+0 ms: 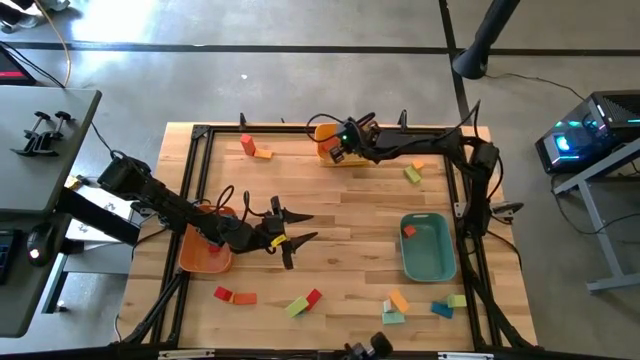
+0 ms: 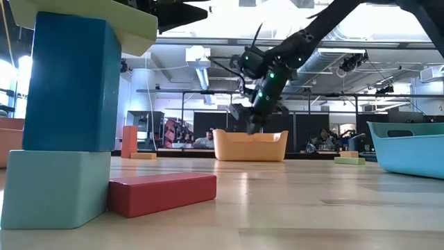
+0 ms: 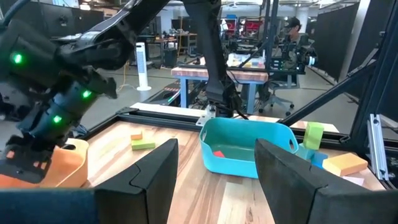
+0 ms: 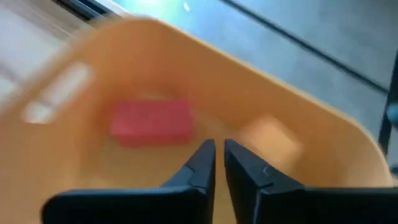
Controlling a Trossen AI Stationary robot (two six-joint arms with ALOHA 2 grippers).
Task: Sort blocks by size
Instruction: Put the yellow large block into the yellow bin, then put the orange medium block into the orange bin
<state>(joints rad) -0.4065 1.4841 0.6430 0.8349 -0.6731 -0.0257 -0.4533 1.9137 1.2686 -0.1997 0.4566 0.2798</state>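
Note:
My right gripper [image 4: 217, 157] hangs shut over the yellow tray [image 1: 332, 152] at the table's far edge, with nothing between its fingers. A red block [image 4: 151, 122] and a pale orange block [image 4: 267, 134] lie in that tray. In the low view the gripper [image 2: 252, 122] stays just above the tray's rim [image 2: 250, 133]. My left gripper [image 1: 300, 229] waits open at mid-table, pointing level toward the teal tray [image 1: 428, 250], which holds one red block [image 1: 409, 231]. Loose blocks lie along the near edge [image 1: 300, 304] and at the far left [image 1: 254, 149].
An orange tray [image 1: 203, 252] sits under my left arm. A green block [image 1: 412, 175] lies at the far right. Near the front edge are red and orange blocks [image 1: 233, 296] and a cluster of orange, teal, blue and green blocks [image 1: 420, 306]. Black frame rails border the table.

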